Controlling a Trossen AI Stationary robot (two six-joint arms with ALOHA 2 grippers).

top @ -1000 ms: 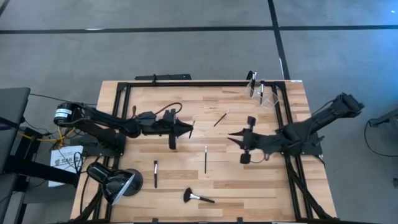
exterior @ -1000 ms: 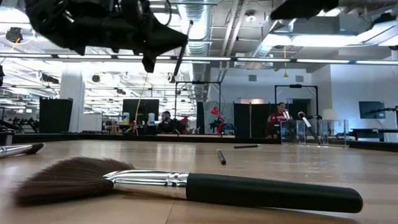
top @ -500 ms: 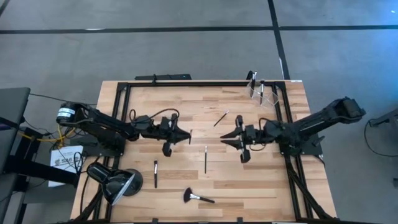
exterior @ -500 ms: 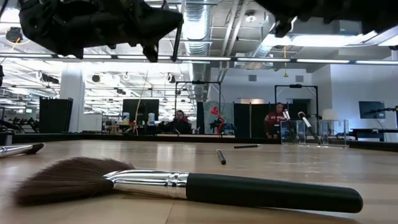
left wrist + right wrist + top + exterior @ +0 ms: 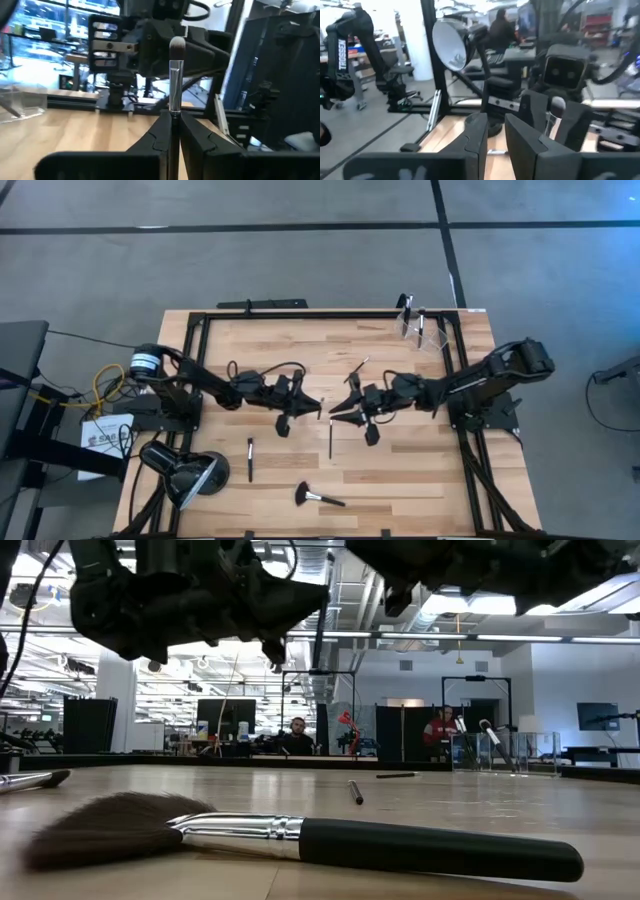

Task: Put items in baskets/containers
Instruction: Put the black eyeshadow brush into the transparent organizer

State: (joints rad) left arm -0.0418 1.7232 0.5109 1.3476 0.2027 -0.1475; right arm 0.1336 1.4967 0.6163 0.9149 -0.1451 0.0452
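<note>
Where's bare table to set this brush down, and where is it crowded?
Free: the far-left boards beside the frame rail, and the near-right corner past the fluffy brush. Crowded: mid-table, where the left hand, gripping a brush, faces the right hand.

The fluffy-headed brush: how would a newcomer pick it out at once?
Start at the wooden table's near edge, right of the black dome lamp. The fluffy-headed brush lies there flat, closest to the low camera. Unlike the pencil-slim brushes nearby, it has a wide fanned head, silver ferrule and thick black handle.

Two grippers (image 5: 316,408) (image 5: 336,410) tip to tip mid-table, four brushes (image 5: 331,436) loose (one fluffy (image 5: 316,497)), clear holder (image 5: 421,327) at corner
</note>
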